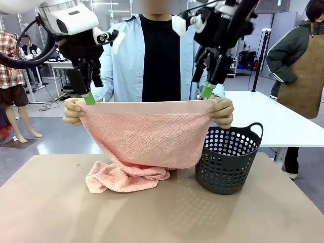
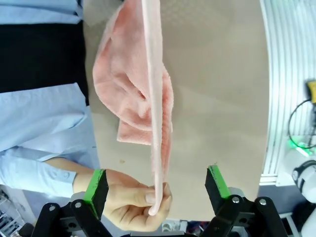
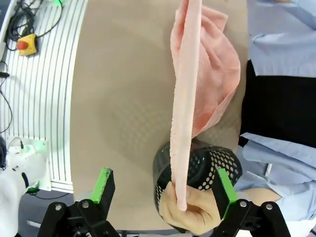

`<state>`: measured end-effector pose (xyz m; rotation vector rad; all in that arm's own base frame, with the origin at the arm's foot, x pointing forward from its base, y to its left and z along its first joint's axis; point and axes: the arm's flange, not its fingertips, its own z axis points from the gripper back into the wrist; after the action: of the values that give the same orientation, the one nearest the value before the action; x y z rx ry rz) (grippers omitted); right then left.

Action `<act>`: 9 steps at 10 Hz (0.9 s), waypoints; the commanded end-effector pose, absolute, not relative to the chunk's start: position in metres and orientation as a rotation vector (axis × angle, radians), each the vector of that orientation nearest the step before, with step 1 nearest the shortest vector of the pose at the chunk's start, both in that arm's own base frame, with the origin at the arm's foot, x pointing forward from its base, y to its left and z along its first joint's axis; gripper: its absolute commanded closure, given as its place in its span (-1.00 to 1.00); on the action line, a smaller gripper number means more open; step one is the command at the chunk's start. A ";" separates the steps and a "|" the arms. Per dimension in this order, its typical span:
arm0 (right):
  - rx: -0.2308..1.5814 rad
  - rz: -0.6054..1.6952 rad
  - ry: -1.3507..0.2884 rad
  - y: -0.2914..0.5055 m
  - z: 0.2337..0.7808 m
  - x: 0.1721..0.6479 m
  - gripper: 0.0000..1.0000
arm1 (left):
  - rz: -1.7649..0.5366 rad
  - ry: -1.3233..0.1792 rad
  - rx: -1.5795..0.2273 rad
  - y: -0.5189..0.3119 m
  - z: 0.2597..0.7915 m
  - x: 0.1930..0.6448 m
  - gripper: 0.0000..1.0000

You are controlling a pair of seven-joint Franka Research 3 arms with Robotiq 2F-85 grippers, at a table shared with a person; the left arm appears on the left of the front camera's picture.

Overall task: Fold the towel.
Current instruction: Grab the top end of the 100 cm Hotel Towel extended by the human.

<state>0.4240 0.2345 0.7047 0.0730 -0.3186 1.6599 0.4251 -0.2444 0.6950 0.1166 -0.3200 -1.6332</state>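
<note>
Front view: my left gripper (image 1: 87, 96) and my right gripper (image 1: 206, 90) hang wide open and hold nothing, each just above one upper corner of the towel (image 1: 147, 134). A person's hand (image 1: 74, 111) pinches the corner under my left fingers, and another hand (image 1: 221, 112) pinches the one under my right. The border band therefore runs level from one gripper to the other, and the towel's lower part pools on the table (image 1: 162, 217) beside the basket (image 1: 228, 162).

Left wrist view: the band's edge runs straight away from me between my spread fingers (image 2: 96, 185). Its held corner sits nearer that finger than the other.

Right wrist view: the corner again lies between my fingers, nearer this one (image 3: 223, 185).

I judge each arm nearest its own corner, so each needs only a short drop, with its pads closing across the band clear of the person's fingers
</note>
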 end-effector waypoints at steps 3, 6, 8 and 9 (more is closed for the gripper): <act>0.006 1.536 -0.279 0.261 0.674 0.442 -1.00 | -1.622 -0.265 0.041 -0.242 0.663 0.441 -1.00; 0.013 1.526 -0.249 0.266 0.656 0.440 -1.00 | -1.614 -0.236 0.000 -0.244 0.645 0.438 -1.00; 0.010 1.529 -0.231 0.271 0.647 0.437 -1.00 | -1.612 -0.214 0.006 -0.249 0.635 0.434 -1.00; 0.011 1.534 -0.222 0.272 0.643 0.435 -1.00 | -1.608 -0.210 -0.001 -0.248 0.632 0.434 -1.00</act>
<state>0.4425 0.2691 0.6498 0.0418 -0.2237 1.5608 0.4415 -0.2510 0.6352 0.0171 -0.2109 -1.6266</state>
